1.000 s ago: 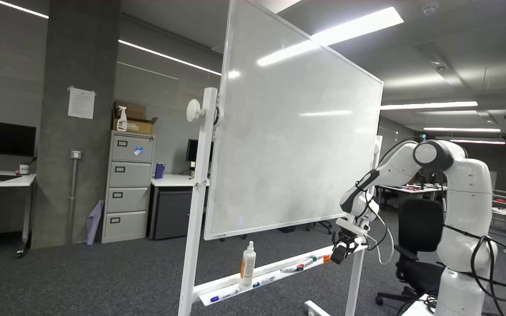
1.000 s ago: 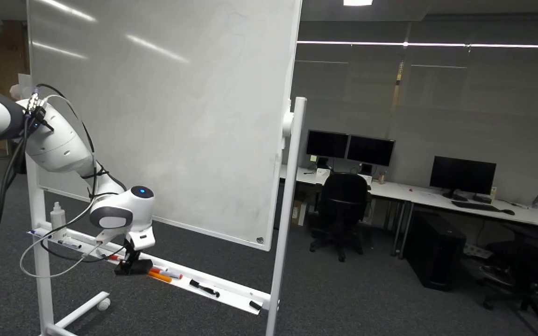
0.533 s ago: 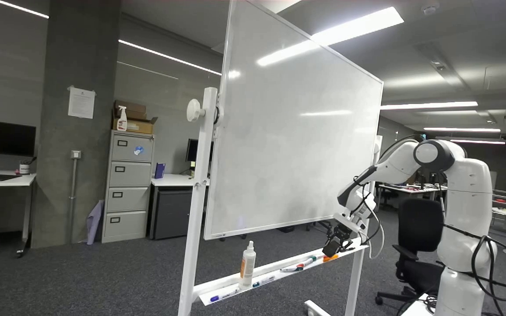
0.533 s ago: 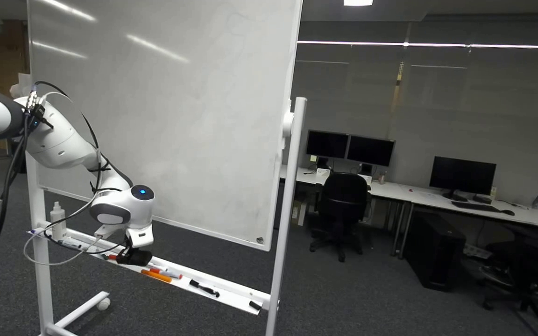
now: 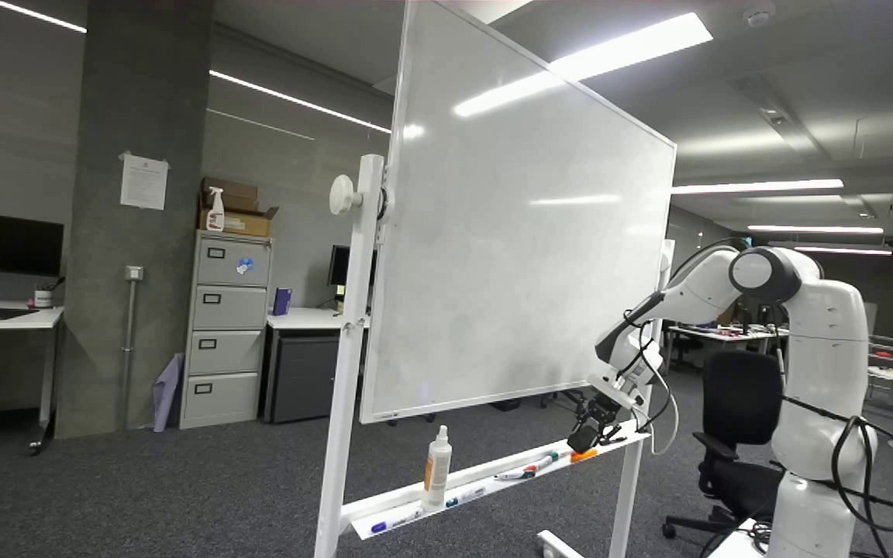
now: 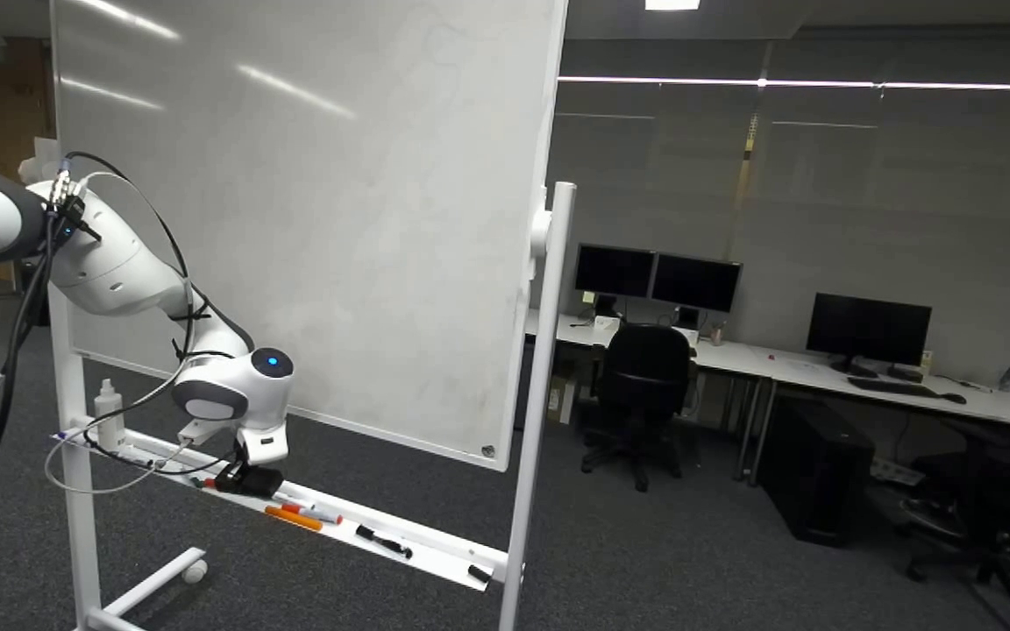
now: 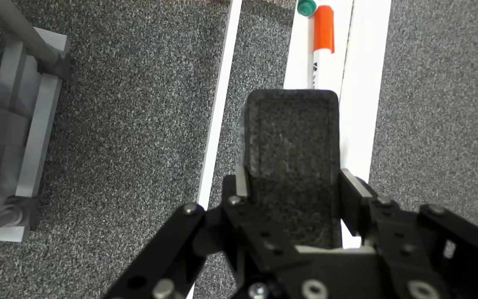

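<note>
My gripper (image 7: 293, 182) is shut on a dark, worn block that looks like a whiteboard eraser (image 7: 291, 137), one finger pad against each long side. In the wrist view the block sticks out past the fingertips and covers part of the white pen tray (image 7: 359, 112). Both exterior views have the eraser (image 5: 583, 439) (image 6: 248, 482) in front of or over that tray, below the whiteboard (image 6: 321, 237). Whether it touches the tray I cannot tell. An orange-capped marker (image 7: 324, 31) and a green cap (image 7: 306, 7) lie just beyond the block.
Along the tray lie an orange marker (image 6: 293, 517), a red-tipped marker (image 6: 312, 512), a black pen-like item (image 6: 384, 542) and a small black piece (image 6: 479, 574). A spray bottle (image 5: 437, 469) stands at one end. The stand's post (image 6: 540, 403) rises beside the board.
Over the last second the gripper rose slightly with the eraser and moved closer over the tray, uncovering more of the orange marker. In the last half second it barely shifted.
</note>
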`<state>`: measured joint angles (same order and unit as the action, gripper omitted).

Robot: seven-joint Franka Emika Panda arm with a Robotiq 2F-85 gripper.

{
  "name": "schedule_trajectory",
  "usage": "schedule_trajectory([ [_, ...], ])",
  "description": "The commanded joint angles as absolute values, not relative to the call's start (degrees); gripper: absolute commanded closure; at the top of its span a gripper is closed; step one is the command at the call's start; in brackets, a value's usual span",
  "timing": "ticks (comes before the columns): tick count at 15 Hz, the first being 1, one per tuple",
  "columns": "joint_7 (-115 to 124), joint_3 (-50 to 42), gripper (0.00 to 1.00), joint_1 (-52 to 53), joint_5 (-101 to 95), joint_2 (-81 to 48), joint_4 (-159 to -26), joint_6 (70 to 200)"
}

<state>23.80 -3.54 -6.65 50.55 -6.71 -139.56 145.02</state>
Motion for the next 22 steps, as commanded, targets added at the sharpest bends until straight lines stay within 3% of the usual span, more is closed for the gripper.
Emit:
schedule_trajectory([
  [1,24.8,-4.2,0.70,-5.8,51.5,-7.7,-139.0,146.4],
  [22,17.3,-4.8,0.70,-7.0,61.3,-20.1,-128.9,144.6],
])
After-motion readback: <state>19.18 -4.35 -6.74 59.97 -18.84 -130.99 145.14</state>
